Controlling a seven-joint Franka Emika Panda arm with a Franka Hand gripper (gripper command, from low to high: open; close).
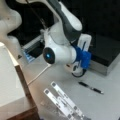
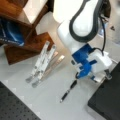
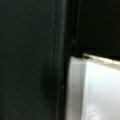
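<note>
The gripper (image 1: 76,68) hangs low over the grey table (image 1: 105,105), tucked beneath the blue wrist mount (image 2: 85,62) of the white arm (image 1: 62,22), close beside the edge of a black box (image 1: 107,52) at a front view's right; whether its claw stands apart or together cannot be told, since the fingers are hidden behind the mount in both front views and the wrist view shows only a dark surface and a pale block. Near it lies a black pen (image 1: 91,87), flat on the table and apart from the gripper, just below it in a front view (image 2: 68,92). The pen looks light, stiff and slim, likely smooth and prone to roll, so a hold across the middle of its barrel would seem surest. A folded metal stand (image 1: 65,102) with long silver bars lies well apart from the pen, near a wooden shelf (image 2: 27,42) that holds a blue book (image 2: 11,33). Open table surrounds the pen on most sides, though the black box's edge crowds the gripper's side, and a white cable (image 1: 40,73) trails across the surface behind the arm.
</note>
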